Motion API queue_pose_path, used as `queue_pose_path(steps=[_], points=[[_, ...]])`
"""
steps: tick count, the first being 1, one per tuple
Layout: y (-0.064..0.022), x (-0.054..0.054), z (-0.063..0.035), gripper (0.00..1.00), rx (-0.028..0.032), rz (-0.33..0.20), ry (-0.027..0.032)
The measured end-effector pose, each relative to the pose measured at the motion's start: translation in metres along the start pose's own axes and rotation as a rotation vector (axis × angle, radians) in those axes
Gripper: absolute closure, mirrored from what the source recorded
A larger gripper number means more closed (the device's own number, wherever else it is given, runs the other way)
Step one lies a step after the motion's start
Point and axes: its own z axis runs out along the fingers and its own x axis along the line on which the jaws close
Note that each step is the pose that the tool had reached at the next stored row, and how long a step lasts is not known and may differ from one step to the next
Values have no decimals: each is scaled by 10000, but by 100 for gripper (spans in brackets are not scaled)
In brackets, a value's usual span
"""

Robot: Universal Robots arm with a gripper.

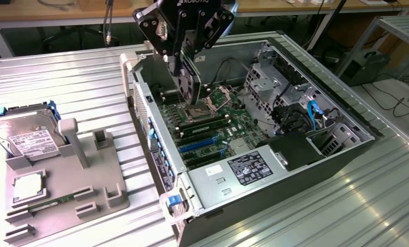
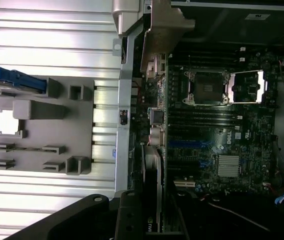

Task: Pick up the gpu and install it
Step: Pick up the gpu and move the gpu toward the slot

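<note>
Now the thin black rectangular gpu card (image 1: 186,85) hangs on edge, clamped in the black claw gripper (image 1: 181,66), straight beneath it over the open grey metal computer case (image 1: 141,98). The blue motherboard slots (image 1: 198,145) lie lower, toward the power-supply end.

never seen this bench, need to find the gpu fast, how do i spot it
Find the open computer case lying on the metal table. Above it hangs the black gripper, and the gpu is the thin dark card it holds on edge. Unlike the silver hard drive and green memory stick, it is not in the grey holder.
</note>
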Motion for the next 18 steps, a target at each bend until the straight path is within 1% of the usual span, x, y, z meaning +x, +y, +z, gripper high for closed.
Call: queue_pose_path(steps=[2, 3, 18], points=[[0, -8, 3, 73, 1, -4, -72], [0, -13, 3, 73, 4, -5, -94], [-4, -83, 20, 73, 3, -5, -98]])
